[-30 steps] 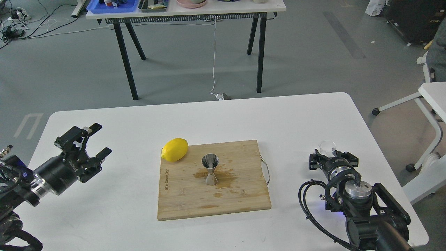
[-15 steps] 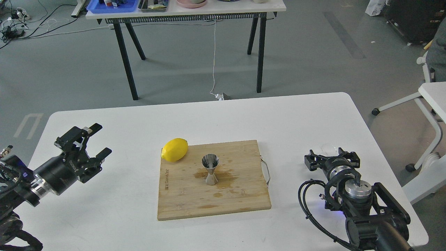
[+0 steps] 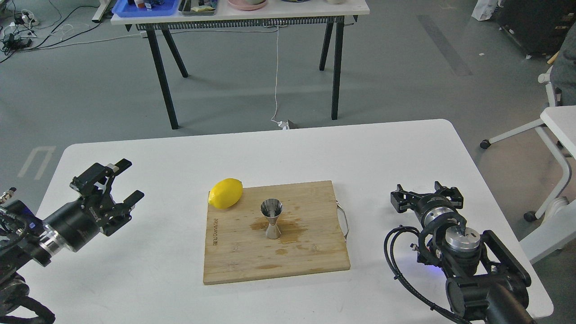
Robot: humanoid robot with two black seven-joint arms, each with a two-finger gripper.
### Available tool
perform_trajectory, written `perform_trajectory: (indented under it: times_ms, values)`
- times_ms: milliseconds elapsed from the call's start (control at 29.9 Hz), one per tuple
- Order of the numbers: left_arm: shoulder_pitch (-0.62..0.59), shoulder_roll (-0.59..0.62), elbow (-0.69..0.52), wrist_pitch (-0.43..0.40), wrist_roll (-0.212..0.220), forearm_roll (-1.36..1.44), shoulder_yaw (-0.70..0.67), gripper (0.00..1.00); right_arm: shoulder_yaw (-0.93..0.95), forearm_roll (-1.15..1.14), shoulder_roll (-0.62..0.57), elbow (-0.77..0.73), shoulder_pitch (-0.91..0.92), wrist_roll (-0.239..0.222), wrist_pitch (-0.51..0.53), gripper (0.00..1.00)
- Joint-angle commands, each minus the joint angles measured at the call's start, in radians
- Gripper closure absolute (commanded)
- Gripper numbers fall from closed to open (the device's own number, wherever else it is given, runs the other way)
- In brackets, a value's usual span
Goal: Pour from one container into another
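Observation:
The steel jigger (image 3: 272,218) stands upright in the middle of the wooden cutting board (image 3: 234,256), in a patch of spilled liquid. The clear glass cup does not show; the spot where it last sat lies behind my right gripper (image 3: 425,197). That gripper is low over the table at the right, its two fingers spread wide apart. My left gripper (image 3: 128,180) hovers open over the table's left side, far from the board, with nothing in it.
A yellow lemon (image 3: 226,193) rests on the board's far left corner. The board's metal handle (image 3: 344,220) sticks out to the right. A second white table (image 3: 560,119) and a chair base stand off to the right.
The glass cup is now out of sight behind my right gripper, which rose a little. The right gripper's fingers stayed wide apart and shifted slightly left. The left arm stayed still.

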Motion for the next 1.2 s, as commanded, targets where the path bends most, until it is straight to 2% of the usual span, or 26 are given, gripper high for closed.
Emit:
perform_trajectory:
  times_ms: [0, 200, 334, 501, 601, 802, 1169]
  values:
    - [-0.001, 0.000, 0.000, 0.000, 0.000, 0.000, 0.000, 0.01, 0.000, 0.000, -0.003, 0.074, -0.003, 0.000, -0.012, 0.03]
    - [-0.003, -0.001, 0.000, 0.000, 0.000, 0.000, -0.002, 0.01, 0.002, 0.000, -0.122, 0.177, 0.038, -0.015, -0.007, 0.03]
    - [-0.006, 0.000, 0.000, 0.000, 0.000, -0.002, -0.005, 0.01, -0.010, -0.005, -0.244, 0.164, 0.130, -0.092, 0.019, 0.03]
    - [-0.015, 0.000, 0.000, 0.000, 0.000, -0.009, -0.017, 0.01, -0.085, -0.101, -0.379, 0.115, 0.178, -0.192, 0.198, 0.03]
    - [-0.032, 0.002, 0.000, 0.000, 0.000, -0.015, -0.020, 0.01, -0.107, -0.166, -0.406, 0.049, 0.190, -0.238, 0.360, 0.03]
    - [-0.046, 0.003, 0.000, 0.000, 0.000, -0.101, -0.039, 0.01, -0.109, -0.204, -0.426, -0.048, 0.181, -0.250, 0.652, 0.02]
    - [-0.061, 0.011, 0.000, 0.000, 0.000, -0.175, -0.036, 0.01, -0.109, -0.206, -0.434, -0.157, 0.139, -0.249, 0.652, 0.02]
